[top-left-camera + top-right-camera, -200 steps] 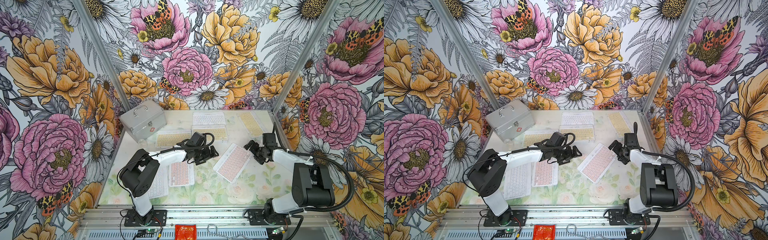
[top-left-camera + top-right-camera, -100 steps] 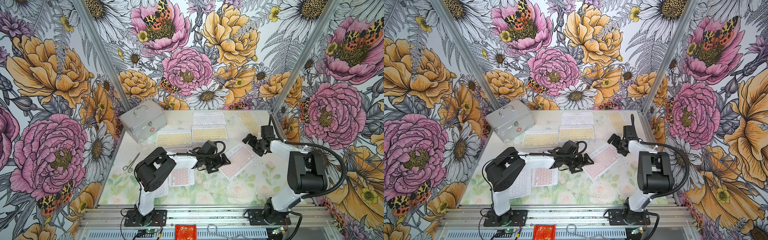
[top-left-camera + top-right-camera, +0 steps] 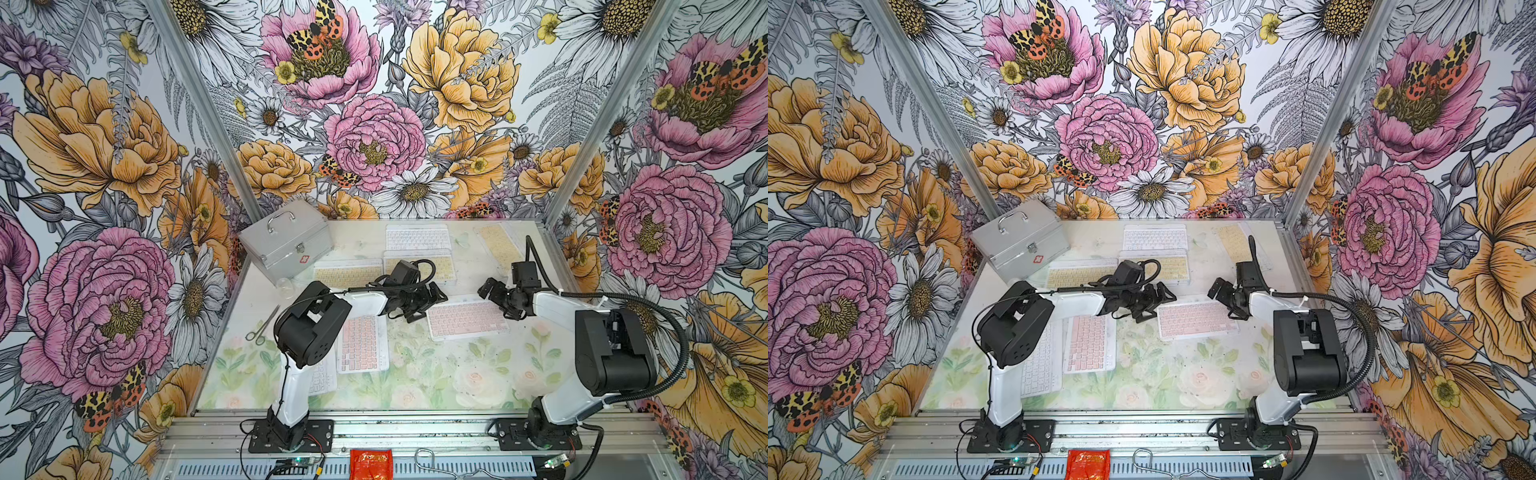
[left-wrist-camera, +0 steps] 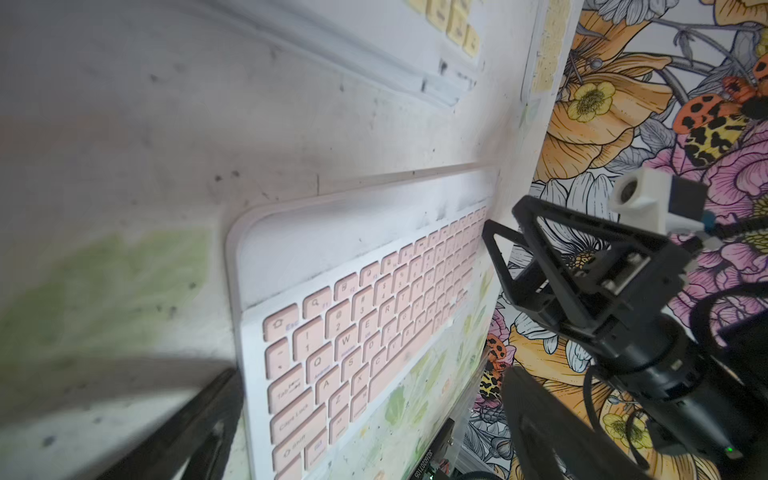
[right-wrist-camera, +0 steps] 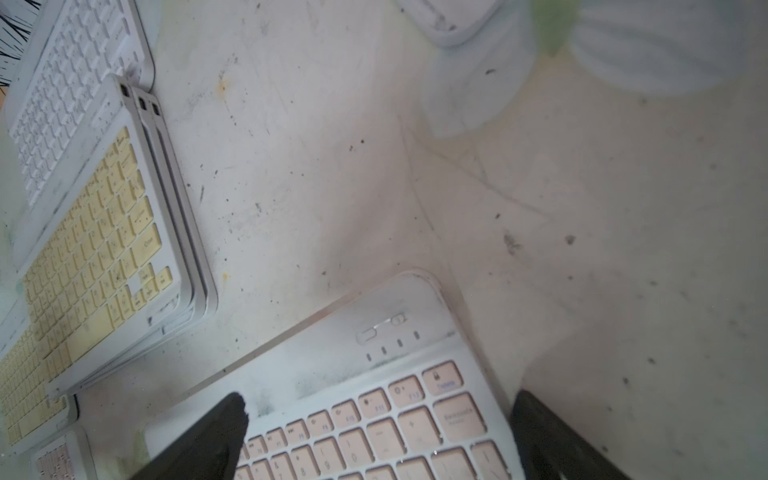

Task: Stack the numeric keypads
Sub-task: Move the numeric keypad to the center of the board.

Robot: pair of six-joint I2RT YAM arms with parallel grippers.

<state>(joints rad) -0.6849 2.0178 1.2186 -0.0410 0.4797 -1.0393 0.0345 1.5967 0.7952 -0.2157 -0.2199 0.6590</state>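
Note:
A pink numeric keypad lies flat mid-table, its long side running left to right. My left gripper is open at its left short end; in the left wrist view the pink keypad reaches between the spread left gripper. My right gripper is open at its right end, and the right wrist view shows the right gripper straddling the pink keypad's corner. Neither holds anything. A second pink keypad lies near the left arm, a white one partly under it.
A stack of yellow keypads, a single yellow keypad and a white keypad lie behind. Another yellow keypad sits at the back right. A silver case stands back left, and scissors lie by the left wall.
The centre pink keypad has turned from lying diagonal to lying level with the table's front. My left gripper has moved right to its left end. My right gripper has shifted slightly at its right end.

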